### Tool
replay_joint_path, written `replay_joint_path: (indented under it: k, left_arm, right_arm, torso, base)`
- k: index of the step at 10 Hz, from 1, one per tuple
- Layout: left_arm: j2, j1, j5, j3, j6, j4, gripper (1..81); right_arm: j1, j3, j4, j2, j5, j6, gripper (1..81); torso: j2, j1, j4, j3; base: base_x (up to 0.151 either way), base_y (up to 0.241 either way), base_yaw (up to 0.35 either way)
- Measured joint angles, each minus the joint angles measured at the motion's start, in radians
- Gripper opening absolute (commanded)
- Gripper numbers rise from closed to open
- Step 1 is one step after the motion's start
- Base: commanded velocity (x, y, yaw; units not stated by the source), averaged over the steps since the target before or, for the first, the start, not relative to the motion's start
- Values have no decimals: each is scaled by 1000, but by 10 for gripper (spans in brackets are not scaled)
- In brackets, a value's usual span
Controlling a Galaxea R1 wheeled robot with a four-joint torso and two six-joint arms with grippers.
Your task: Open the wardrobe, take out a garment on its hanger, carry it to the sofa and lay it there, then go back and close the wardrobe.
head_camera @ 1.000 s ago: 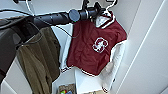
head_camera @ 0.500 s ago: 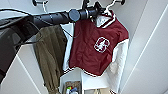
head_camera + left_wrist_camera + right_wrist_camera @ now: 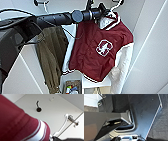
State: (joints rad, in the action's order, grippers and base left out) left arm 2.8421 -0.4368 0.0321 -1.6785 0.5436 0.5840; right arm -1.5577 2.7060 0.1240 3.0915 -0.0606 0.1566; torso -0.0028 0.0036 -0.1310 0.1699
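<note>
While reaching into the open tall white wardrobe (image 3: 150,50), left hand (image 3: 103,13) at the thin white hanger (image 3: 113,10) of the hanging maroon white-sleeved varsity jacket (image 3: 100,50); grip unclear. Risks: hook snagging, jacket slipping, dragging the neighbouring olive-brown jacket (image 3: 51,55).

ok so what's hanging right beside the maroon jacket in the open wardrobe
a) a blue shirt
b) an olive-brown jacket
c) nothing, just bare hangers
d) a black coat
b: in the head view an olive-brown jacket hangs beside the maroon jacket, on the side the left arm reaches in from.
</note>
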Motion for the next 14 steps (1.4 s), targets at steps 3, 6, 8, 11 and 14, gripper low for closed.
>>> replay_joint_path:
  k: [3,6,8,11,14]
  left_arm:
    - [11,32,-1,42,0,0,10]
    - [95,51,-11,5,-8,-4,10]
    - [122,54,-18,-27,-8,-4,10]
    - [110,85,-14,-5,-16,-6,10]
    - [113,89,-32,7,-16,-9,10]
  right_arm:
    - [1,0,0,0,0,0,811]
    - [1,0,0,0,-1,0,811]
    - [0,0,0,0,-8,0,811]
    - [6,0,0,0,-17,-1,811]
    - [-6,0,0,0,-15,-1,811]
  torso:
    - [0,0,0,0]
    - [0,0,0,0]
    - [0,0,0,0]
    - [1,1,0,0]
    - [0,0,0,0]
  base:
    - [0,0,0]
    - [0,0,0]
    - [0,0,0]
    - [-75,0,0]
    - [-88,0,0]
